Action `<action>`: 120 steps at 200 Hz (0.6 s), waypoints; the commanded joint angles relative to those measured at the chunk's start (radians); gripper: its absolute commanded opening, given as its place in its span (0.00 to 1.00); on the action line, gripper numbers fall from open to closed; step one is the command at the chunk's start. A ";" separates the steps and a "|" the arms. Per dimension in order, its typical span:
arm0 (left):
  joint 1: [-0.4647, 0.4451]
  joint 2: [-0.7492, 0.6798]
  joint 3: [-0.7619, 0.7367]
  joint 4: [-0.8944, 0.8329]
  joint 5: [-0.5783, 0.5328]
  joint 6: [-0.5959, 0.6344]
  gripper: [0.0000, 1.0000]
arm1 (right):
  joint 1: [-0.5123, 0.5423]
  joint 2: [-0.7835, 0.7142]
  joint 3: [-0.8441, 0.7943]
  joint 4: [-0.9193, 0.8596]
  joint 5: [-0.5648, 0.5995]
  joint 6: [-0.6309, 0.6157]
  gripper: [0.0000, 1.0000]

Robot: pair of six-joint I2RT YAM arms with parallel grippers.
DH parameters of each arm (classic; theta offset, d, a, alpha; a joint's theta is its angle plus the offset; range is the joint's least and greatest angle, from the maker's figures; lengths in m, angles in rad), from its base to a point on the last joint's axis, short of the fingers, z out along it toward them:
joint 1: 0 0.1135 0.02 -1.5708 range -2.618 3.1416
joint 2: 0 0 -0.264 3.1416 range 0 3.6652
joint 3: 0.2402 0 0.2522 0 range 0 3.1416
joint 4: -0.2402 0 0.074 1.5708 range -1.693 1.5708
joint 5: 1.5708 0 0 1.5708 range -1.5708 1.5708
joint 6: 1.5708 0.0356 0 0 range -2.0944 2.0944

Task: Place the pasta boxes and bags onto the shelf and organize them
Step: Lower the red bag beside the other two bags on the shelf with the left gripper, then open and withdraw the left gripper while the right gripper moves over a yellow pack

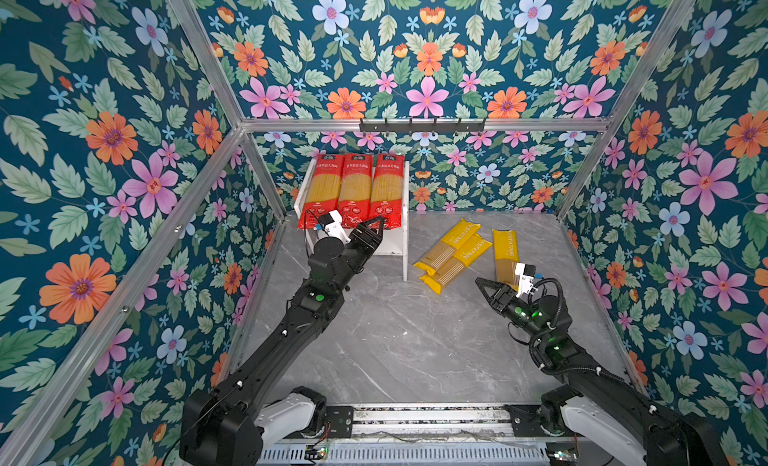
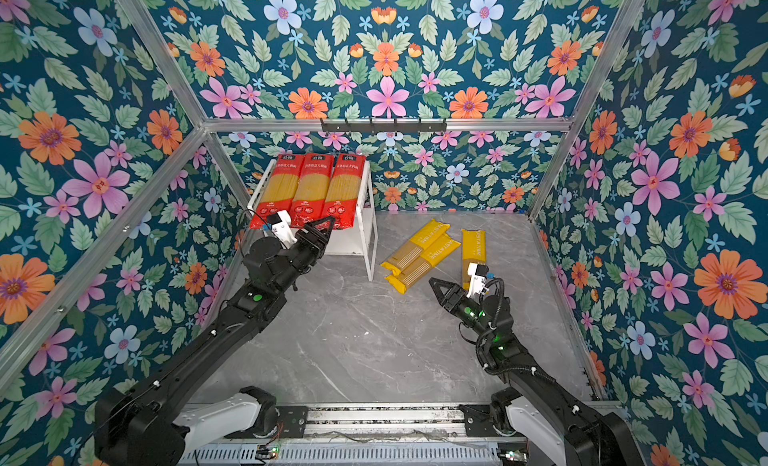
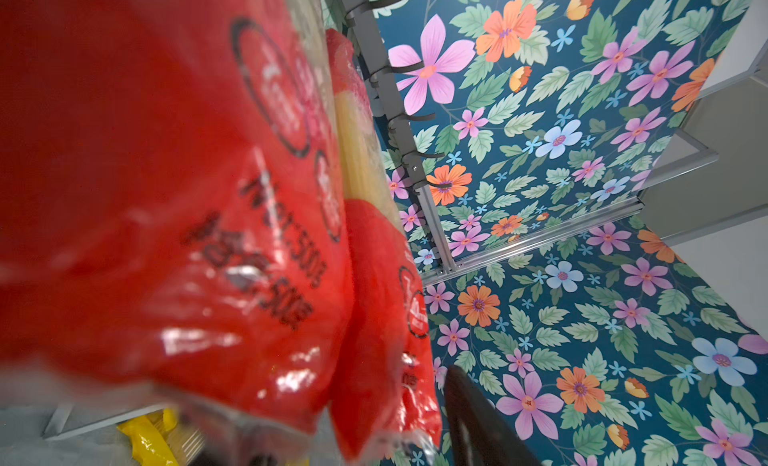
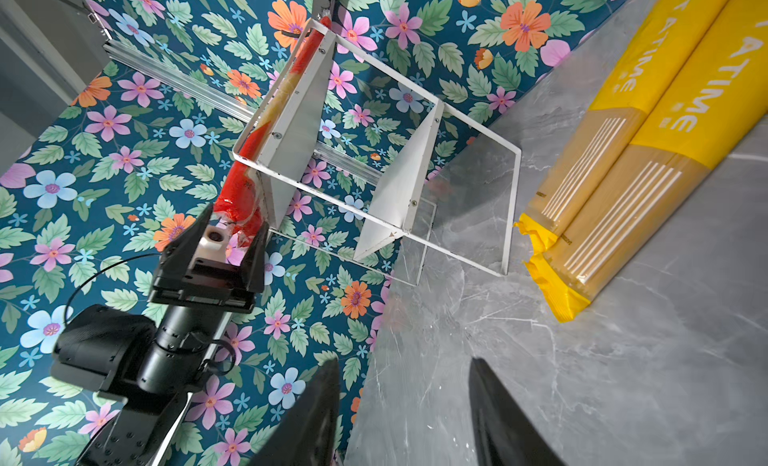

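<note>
I see three red-ended packs (image 1: pixel 355 189) lying side by side on the top board of the shelf (image 1: pixel 390 241). They fill its width, and their near ends hang over the shelf's front edge. Each has white Chinese characters on its far red end and yellow spaghetti behind a clear middle. In the left wrist view a near end shows blurred black print that includes "500".

To the right of the shelf, three yellow packs (image 1: pixel 451 251) marked "PASTATIME" lie on the grey counter (image 1: pixel 395 339). Two lie touching and slanted just beside the shelf's leg. The third lies apart from them, farther from the shelf.

My left hand (image 1: pixel 372 223) is at the shelf's front, released. Its jaws are spread about the overhanging end of a red pack, and one finger is visibly clear of it. My right hand (image 1: pixel 481 281) hovers over the counter well away from the shelf, fingers apart and empty.
</note>
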 commanded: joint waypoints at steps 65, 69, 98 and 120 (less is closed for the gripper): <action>-0.271 -0.082 -0.025 -0.187 -0.199 0.414 0.68 | 0.002 0.051 0.043 -0.117 -0.003 -0.008 0.50; -0.294 -0.082 -0.032 -0.189 -0.216 0.436 0.68 | 0.002 0.051 0.049 -0.132 -0.003 -0.012 0.50; -0.444 -0.085 -0.130 -0.135 -0.336 0.526 0.68 | -0.003 0.025 0.102 -0.323 0.036 -0.095 0.50; -0.526 -0.037 -0.203 -0.050 -0.363 0.530 0.68 | -0.021 0.016 0.206 -0.586 0.108 -0.253 0.50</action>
